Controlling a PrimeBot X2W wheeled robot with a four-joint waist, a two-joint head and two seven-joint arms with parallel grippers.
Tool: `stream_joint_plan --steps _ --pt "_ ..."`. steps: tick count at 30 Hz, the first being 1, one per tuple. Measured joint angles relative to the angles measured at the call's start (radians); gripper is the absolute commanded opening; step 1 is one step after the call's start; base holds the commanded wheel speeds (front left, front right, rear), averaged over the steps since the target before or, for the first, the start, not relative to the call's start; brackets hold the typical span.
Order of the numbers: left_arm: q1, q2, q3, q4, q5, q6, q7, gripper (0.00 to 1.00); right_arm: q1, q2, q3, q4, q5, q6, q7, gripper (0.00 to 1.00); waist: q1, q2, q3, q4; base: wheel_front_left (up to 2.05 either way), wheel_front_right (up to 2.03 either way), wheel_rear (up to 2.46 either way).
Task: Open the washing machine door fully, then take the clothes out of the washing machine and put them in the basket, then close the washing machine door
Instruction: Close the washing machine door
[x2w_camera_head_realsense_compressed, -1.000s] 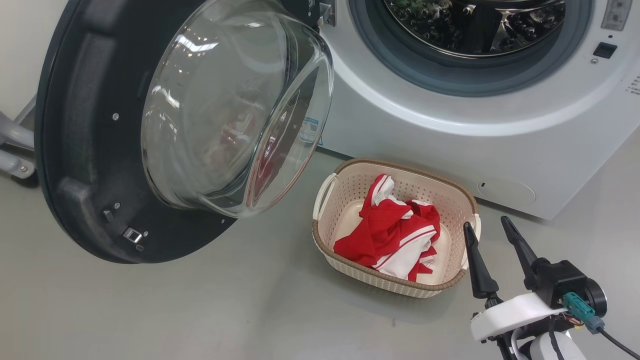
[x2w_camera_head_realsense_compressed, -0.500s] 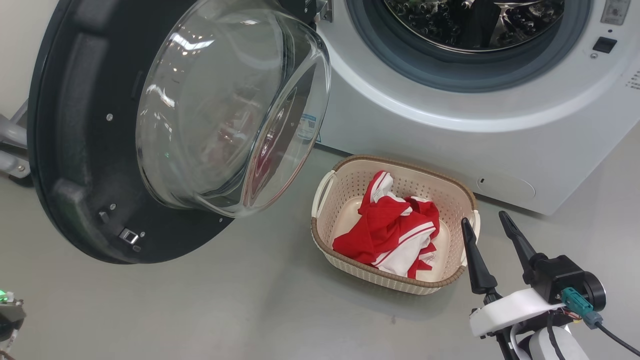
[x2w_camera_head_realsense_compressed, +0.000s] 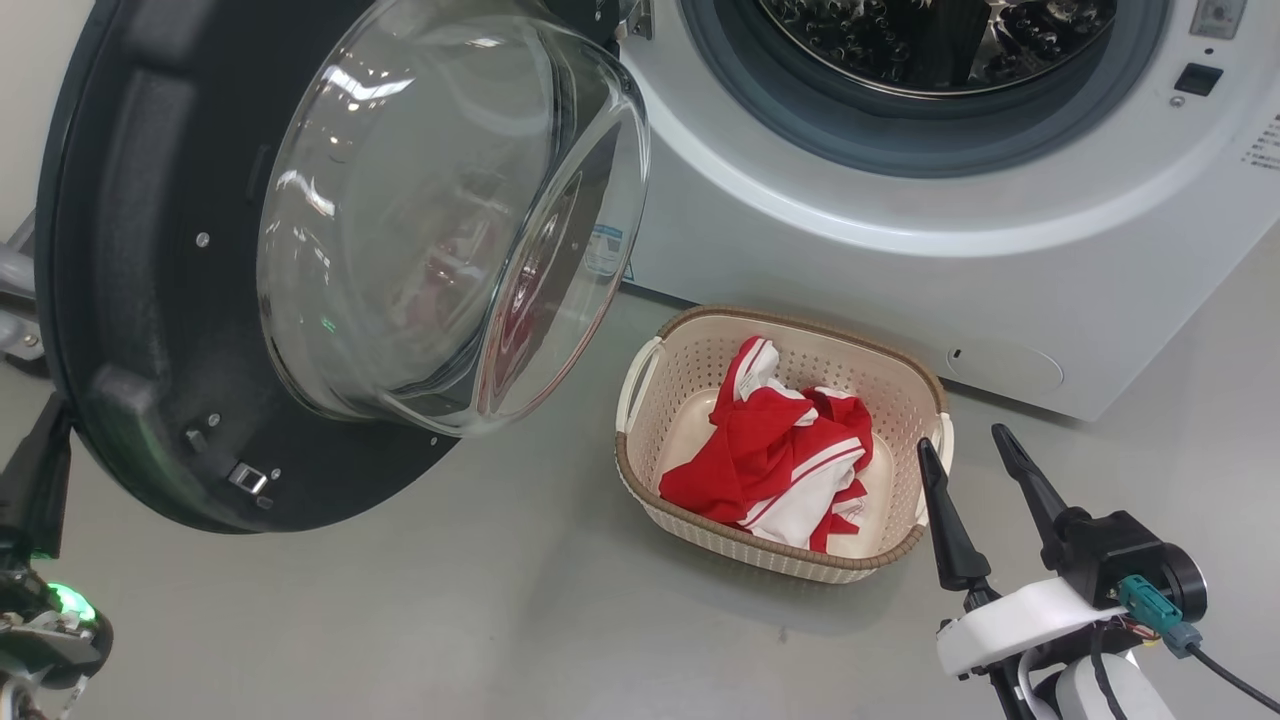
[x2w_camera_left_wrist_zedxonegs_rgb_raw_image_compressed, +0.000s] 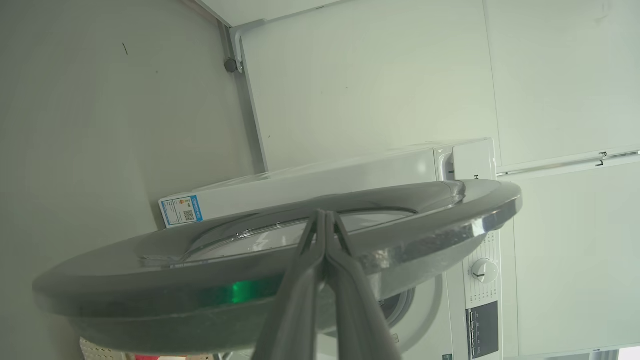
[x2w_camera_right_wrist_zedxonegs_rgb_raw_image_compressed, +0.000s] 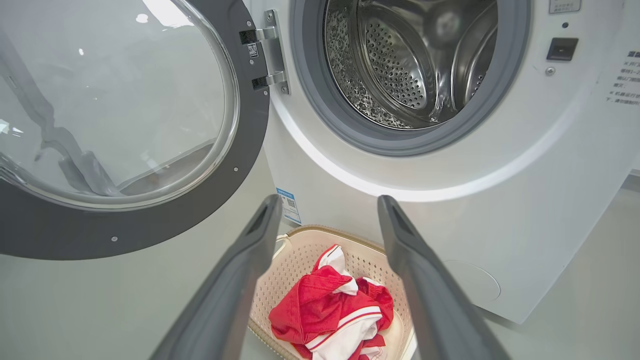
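Washing machine door (x2w_camera_head_realsense_compressed: 400, 230): stands wide open, left of the drum.
- Left gripper (x2w_camera_left_wrist_zedxonegs_rgb_raw_image_compressed: 322, 215): fingers pressed together, tip at the door's outer rim; contact unclear.
- Right gripper (x2w_camera_head_realsense_compressed: 960, 440): fingers apart, empty, just right of the basket (x2w_camera_head_realsense_compressed: 790, 322) holding the clothes (x2w_camera_head_realsense_compressed: 770, 455).
- Handling: likely heavy, stiff, hinged, with a slick ring and fragile glass. Push on the rim.

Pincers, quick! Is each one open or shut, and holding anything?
Left pincer: shut, holding nothing.
Right pincer: open, empty.
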Motion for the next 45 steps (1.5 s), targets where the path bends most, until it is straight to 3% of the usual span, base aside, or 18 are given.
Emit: stream_joint_plan --steps 11,25,39,45 --pt "0.024 -0.002 -0.021 -0.013 -0.063 -0.009 0.136 0.00 -0.004 0.000 0.000 0.002 0.000 0.000 0.000 1.00 0.0000 0.0000 0.005 -0.001 0.00 0.00 0.00" --pt "0.063 -0.056 -0.045 -0.134 -0.106 -0.009 0.290 0.00 -0.035 0.000 0.009 0.001 -0.006 0.000 0.000 1.00 0.0000 0.0000 0.031 -0.025 0.00 0.00 0.00" --pt "0.116 -0.157 -0.091 -0.244 -0.092 -0.010 0.391 0.00 -0.073 0.000 0.026 0.002 -0.009 0.002 0.000 1.00 -0.0001 0.0000 0.058 -0.112 0.00 0.00 0.00" --pt "0.122 -0.173 -0.123 -0.271 -0.053 -0.010 0.428 0.00 -0.086 0.001 0.036 0.002 -0.007 0.002 0.000 1.00 -0.0001 0.0000 0.070 -0.169 0.00 0.00 0.00"
